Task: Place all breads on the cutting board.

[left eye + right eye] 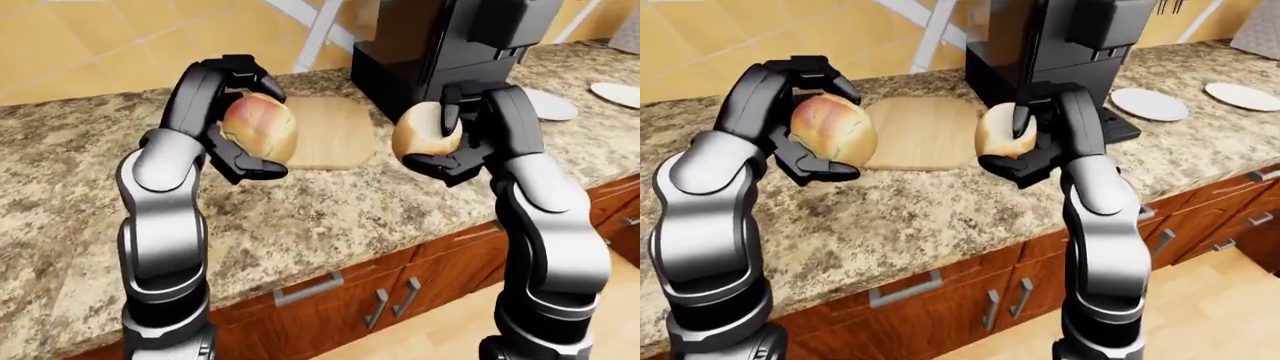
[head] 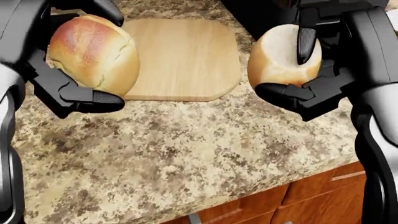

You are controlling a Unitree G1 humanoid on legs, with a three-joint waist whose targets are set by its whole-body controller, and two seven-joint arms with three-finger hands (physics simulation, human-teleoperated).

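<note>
My left hand is shut on a reddish-brown round bread, held above the counter at the left edge of the wooden cutting board. My right hand is shut on a paler bread roll, held above the counter just right of the board. The board lies bare on the granite counter between the two hands. Both breads hang in the air, apart from the board.
A black coffee machine stands at the back, to the right of the board and close to my right hand. Two white plates lie at the right on the counter. Wooden cabinet doors with metal handles run below the counter edge.
</note>
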